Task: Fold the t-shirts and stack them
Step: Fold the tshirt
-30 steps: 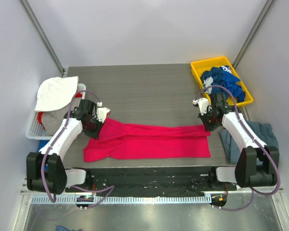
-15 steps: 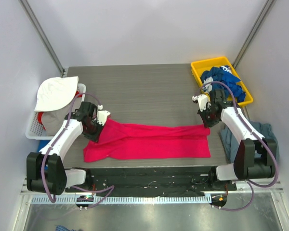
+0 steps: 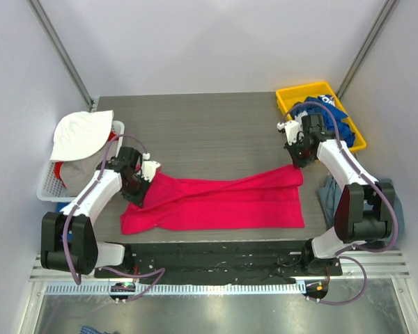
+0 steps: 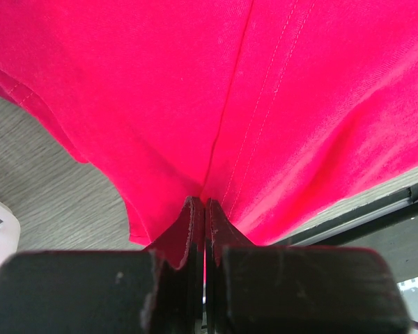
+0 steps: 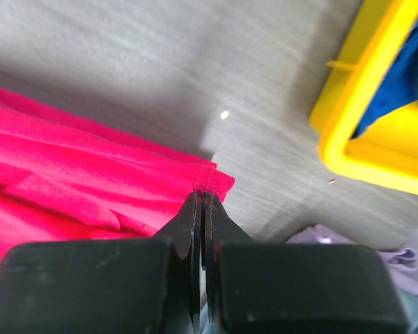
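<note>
Left gripper (image 4: 204, 206): clamped tight on the pink shirt (image 3: 216, 203), far left edge.
Right gripper (image 5: 202, 200): clamped on its far right corner.
Shirt: spread across near tabletop (image 3: 209, 125), far edge held up.
Fold tip: move both ends together, level, keeping cloth taut.

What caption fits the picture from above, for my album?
The left gripper and the right gripper each pinch one end of the pink-red t-shirt on the table.
</note>
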Controlling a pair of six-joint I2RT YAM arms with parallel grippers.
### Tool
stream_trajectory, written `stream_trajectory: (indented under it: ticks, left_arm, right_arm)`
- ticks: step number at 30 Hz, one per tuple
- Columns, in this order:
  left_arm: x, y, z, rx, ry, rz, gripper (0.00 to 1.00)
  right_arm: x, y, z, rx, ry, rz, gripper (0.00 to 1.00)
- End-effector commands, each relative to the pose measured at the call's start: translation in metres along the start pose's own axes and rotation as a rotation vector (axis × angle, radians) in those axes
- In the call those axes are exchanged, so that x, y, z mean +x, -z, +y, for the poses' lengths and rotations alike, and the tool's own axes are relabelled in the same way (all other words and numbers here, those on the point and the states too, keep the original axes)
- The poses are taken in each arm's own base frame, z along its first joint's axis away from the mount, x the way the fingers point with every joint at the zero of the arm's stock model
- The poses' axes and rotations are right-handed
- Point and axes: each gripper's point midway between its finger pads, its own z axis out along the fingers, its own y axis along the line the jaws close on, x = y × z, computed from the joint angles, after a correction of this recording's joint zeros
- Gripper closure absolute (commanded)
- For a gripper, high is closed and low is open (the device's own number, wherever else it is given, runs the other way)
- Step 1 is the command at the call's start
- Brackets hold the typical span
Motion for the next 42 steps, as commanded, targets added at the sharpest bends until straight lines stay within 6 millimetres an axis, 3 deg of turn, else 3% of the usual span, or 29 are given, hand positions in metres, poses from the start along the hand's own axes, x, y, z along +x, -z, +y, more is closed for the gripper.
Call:
stream_trajectory:
  ticks: [1,12,17,21,32,42]
  left_arm:
    - [-0.017,0.007,0.005,-0.018,-0.022,-0.046,1.00]
    - [-0.020,0.006,0.007,-0.019,-0.020,-0.042,1.00]
    - [-0.018,0.007,0.008,-0.025,-0.029,-0.038,1.00]
    - [-0.016,0.007,0.008,-0.029,-0.033,-0.036,1.00]
    - [-0.014,0.010,0.009,-0.039,-0.042,-0.032,1.00]
    - [-0.012,0.010,0.009,-0.038,-0.046,-0.025,1.00]
  right_arm:
    - [-0.031,0.012,-0.020,0.068,-0.003,-0.077,0.99]
    - [-0.055,0.014,-0.039,0.113,-0.007,-0.106,0.99]
    - [-0.057,0.013,-0.036,0.098,-0.015,-0.114,0.99]
    - [-0.036,0.011,-0.026,0.086,-0.008,-0.083,0.99]
    - [0.009,0.032,0.003,0.067,-0.006,-0.067,0.99]
    - [0.054,0.020,0.029,0.012,-0.009,0.008,0.99]
